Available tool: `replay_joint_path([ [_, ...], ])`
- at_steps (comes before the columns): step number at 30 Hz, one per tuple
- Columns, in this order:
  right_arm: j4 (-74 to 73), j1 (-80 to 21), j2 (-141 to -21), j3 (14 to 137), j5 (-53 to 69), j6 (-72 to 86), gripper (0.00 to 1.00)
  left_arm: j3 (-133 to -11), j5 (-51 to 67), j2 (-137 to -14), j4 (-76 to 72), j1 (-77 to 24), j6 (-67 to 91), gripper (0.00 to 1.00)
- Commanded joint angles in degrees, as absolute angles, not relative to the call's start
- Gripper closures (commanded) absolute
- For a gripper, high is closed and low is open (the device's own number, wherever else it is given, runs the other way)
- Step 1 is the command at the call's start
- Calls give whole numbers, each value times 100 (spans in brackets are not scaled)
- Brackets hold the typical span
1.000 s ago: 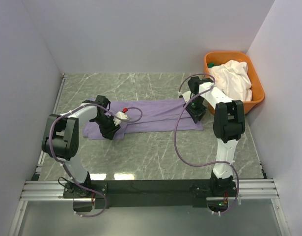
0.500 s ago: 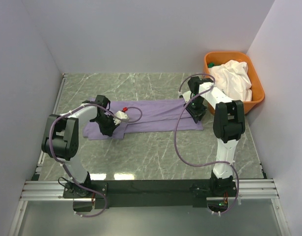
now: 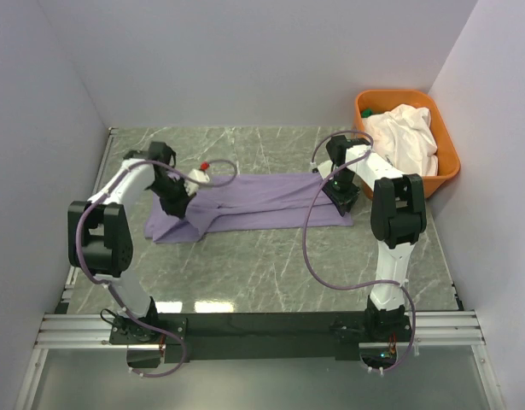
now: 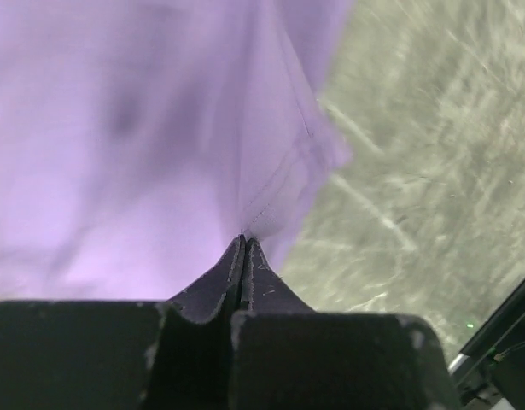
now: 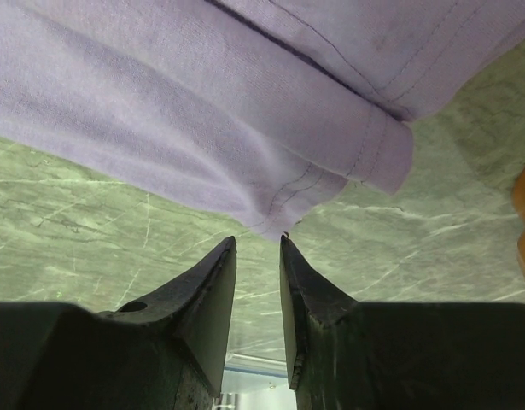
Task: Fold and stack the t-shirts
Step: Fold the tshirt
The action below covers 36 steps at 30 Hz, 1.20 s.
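Your left jaws pinch a stitched seam of the soft purple shirt (image 3: 271, 198) at 9 o'clock; right jaws, narrowly parted, sit at its hemmed 3 o'clock edge.

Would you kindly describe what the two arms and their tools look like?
Both the left arm and right arm have white links with chunky black joint housings. A thin purple cable loops loosely along each. The left tool and right tool end in matte black fingers tapering to points.
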<state>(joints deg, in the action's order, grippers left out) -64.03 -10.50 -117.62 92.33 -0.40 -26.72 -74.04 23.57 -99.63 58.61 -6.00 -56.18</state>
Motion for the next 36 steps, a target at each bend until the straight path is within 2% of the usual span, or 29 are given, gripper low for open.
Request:
replay_joint_path([
  [1, -6284, -1046, -11399, 9185, -26, -2716, 66, -8251, 2698, -10045, 6732, -326, -5862, 99],
  [14, -6407, -1037, -11584, 9404, -18, -2681, 66, -12092, 2953, -12602, 5951, -9, -4878, 98],
  [18, -6460, -1037, -11654, 9510, 141, -2689, 65, -12541, 2909, -13060, 5642, -9, -4702, 63],
  [19, -6469, -1046, -11689, 9553, 141, -2681, 65, -12603, 2979, -13061, 5695, 148, -4667, 59],
  [21, -6469, -1037, -11724, 9597, 141, -2663, 66, -12525, 3189, -12895, 5730, 219, -4650, 48],
  [25, -6442, -1046, -11716, 9633, 184, -2646, 66, -12051, 3724, -12376, 6098, 605, -4710, 46],
  [27, -6407, -1055, -11690, 9624, 272, -2637, 67, -11858, 3840, -12131, 6798, 668, -5043, 46],
  [29, -6399, -1072, -11707, 9642, 299, -2610, 67, -11270, 3867, -11910, 7030, 694, -5396, 46],
  [31, -6398, -1081, -11751, 9650, 308, -2610, 68, -10534, 3789, -11585, 6988, 659, -5432, 44],
  [36, -6390, -1081, -11795, 9677, 299, -2619, 69, -9572, 3700, -11110, 6513, 536, -5238, 37],
])
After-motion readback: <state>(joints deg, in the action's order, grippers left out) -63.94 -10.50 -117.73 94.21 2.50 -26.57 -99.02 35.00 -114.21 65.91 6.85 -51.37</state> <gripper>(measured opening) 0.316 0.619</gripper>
